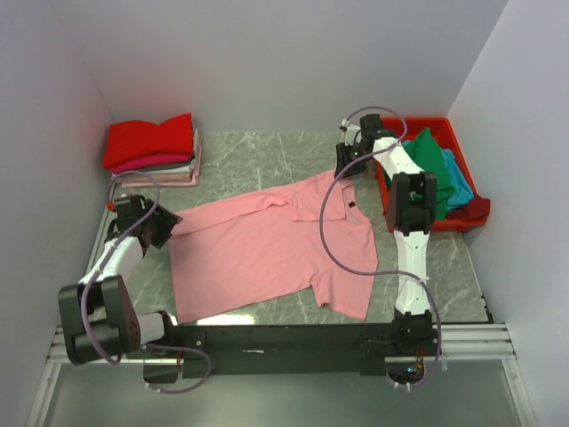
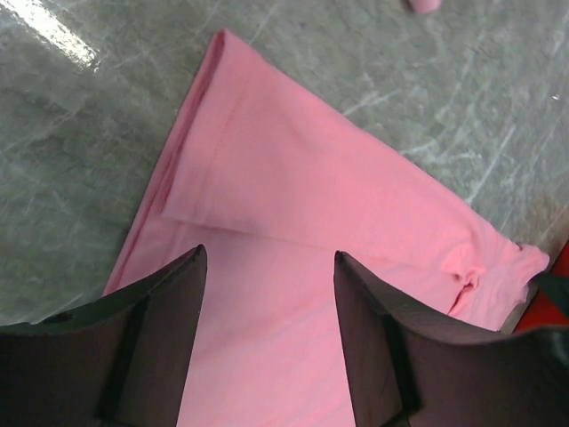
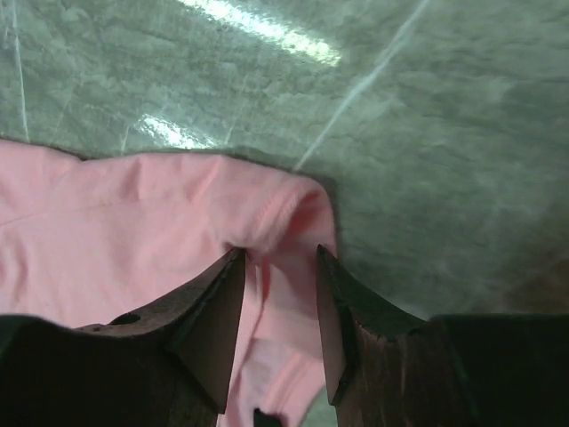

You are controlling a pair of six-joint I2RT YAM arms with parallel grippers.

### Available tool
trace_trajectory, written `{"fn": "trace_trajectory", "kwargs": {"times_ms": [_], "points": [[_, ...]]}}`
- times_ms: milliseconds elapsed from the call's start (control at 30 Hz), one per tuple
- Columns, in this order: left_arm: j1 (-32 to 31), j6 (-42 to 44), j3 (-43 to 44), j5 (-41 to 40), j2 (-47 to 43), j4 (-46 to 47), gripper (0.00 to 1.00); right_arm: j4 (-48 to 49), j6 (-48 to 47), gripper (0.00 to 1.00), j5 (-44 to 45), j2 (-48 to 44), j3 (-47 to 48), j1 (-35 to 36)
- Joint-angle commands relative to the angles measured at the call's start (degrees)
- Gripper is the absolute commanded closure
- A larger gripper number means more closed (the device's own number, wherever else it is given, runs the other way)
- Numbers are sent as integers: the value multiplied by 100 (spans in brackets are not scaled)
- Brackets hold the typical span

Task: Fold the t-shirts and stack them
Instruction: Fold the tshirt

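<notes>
Marble table (image 1: 267,156) bears a spread, wrinkled pink t-shirt (image 1: 267,249); left tool (image 2: 269,252), right tool (image 3: 280,250) released.

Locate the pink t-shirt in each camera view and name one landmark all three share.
Top external: the pink t-shirt lies spread flat at the centre of the picture.
Left wrist: it runs diagonally from top centre to the right edge.
Right wrist: it fills the left and lower centre.
Shared landmark: the grey marbled tabletop.
</notes>
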Motion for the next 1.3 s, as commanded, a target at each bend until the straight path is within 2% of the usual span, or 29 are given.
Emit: {"fn": "trace_trajectory", "kwargs": {"times_ms": [0,133,167,233,267,400,800,1100,1267], "points": [[32,-402,313,-61,439,635,38,-105,229,55,-218,50,447,45],[50,-358,673,-421,1002,504,40,-35,317,57,-149,121,456,63],[59,-358,726,-448,1194,460,41,-69,334,61,-122,173,483,54],[50,-323,849,-492,1345,433,43,-122,352,71,-61,235,597,46],[67,-340,885,-518,1467,416,43,-140,369,83,-17,261,606,54],[67,-314,1052,-598,1618,354,43,-35,448,99,317,235,606,45],[120,-103,1430,-791,1855,178,44,-26,484,100,678,244,790,19],[120,196,1702,-642,2110,310,55,44,492,100,976,332,764,1],[120,380,1694,-536,2032,425,56,71,536,100,1213,394,834,10]]}}
